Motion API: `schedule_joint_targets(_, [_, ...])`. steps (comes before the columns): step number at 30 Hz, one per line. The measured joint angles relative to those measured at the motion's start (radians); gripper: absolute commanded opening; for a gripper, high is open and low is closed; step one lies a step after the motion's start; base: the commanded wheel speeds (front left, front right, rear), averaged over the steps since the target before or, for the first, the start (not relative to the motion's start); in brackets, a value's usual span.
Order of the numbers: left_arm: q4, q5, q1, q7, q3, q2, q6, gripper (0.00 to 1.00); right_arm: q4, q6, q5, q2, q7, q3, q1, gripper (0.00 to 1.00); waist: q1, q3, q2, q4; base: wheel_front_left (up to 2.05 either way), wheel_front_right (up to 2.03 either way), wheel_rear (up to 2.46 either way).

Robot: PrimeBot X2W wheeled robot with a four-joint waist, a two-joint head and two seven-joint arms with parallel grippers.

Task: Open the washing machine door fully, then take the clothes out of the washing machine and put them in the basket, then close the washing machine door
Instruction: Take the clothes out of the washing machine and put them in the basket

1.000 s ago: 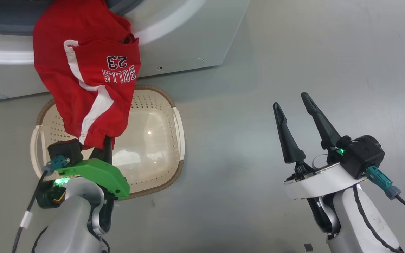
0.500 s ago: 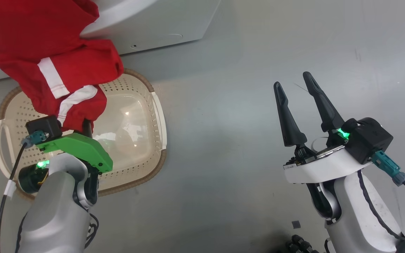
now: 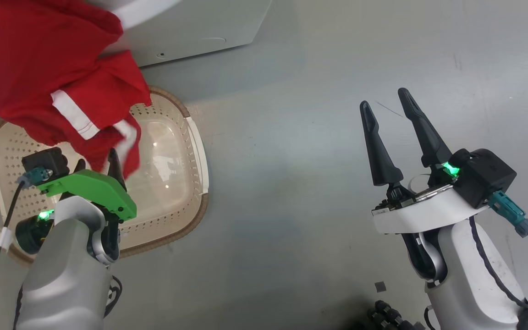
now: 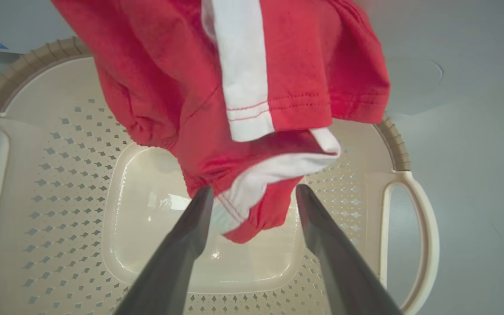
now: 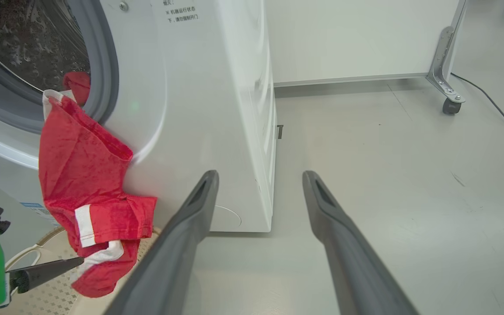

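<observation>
Red, white-striped garment [image 3: 39, 68] is hanging from the washing machine [image 3: 200, 27] at upper left, dangling over the cream perforated basket [image 3: 172, 114] between the left gripper's [image 4: 252, 192] parted fingers; the right gripper [image 3: 385, 97] is gaping empty.

In the head view the top edge cuts off the washing machine [image 3: 190, 27] above its lower front. The clothes [image 3: 48, 68] run off the top edge and cover the far left rim of the basket [image 3: 198, 156]. The left gripper [image 3: 97, 160] is half hidden behind its green housing [image 3: 90, 192]. In the left wrist view the hem hangs between the fingers [image 4: 182, 245]; whether it touches them cannot be told. In the right wrist view the printed text [image 5: 181, 13] is too small to read, and most of the basket is outside the frame.
</observation>
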Motion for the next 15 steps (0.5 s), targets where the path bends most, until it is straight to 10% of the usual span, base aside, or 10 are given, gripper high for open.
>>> schedule_joint_targets(15, [0.07, 0.052, -0.002, -0.137, -0.046, 0.002, -0.028, 1.0, 0.032, -0.001, 0.007, 0.0, 0.0, -0.019, 0.001, 1.0, 0.0, -0.068, 0.0, 0.023, 0.0, 0.0, 0.0])
